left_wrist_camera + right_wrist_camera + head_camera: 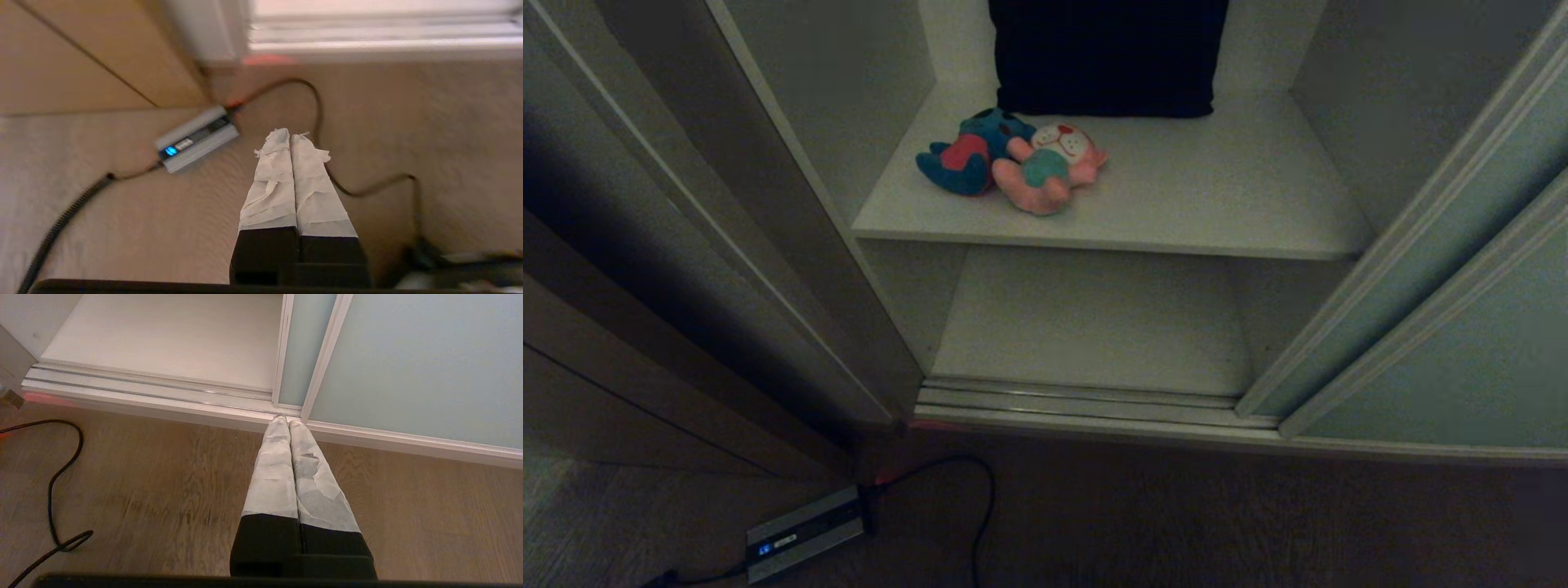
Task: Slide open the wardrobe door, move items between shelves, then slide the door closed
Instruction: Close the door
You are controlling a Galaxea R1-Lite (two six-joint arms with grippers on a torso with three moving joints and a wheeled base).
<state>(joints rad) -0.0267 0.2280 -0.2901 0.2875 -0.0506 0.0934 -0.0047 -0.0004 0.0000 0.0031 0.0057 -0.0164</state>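
Two plush toys are seen lying together on the upper shelf [1217, 196], toward its front left corner: the blue toy [968, 155] on the left, the pink toy [1049, 167] touching it on the right. Both are flopped on their backs, feet toward the shelf's front edge. A big dark cushion [1107, 53] is propped upright at the back edge of that same shelf, just behind the toys and apart from them.

The lower shelf [1086, 318] is in view under it. The floor track [1078, 404] runs along its front edge.

The door [1462, 327] is slid over to the right, so the wardrobe is left open; its cream frame strip can be made out slanting down to the track. Dark wood panels [596, 384] are seen on the left side.

Neither arm is caught in the head view. The left gripper [290, 136] is pointed down at the floor [122, 228], its taped fingers [273, 179] pressed together with nothing between them. A small grey box [196, 139] with a blue light and a black cable [359, 188] are lying on the floor near it.

The right gripper [284, 420] is hung low too, fingers pressed together and nothing held, with its tips lined up over the track right at the door's bottom corner; whether anything is touched can't be told.
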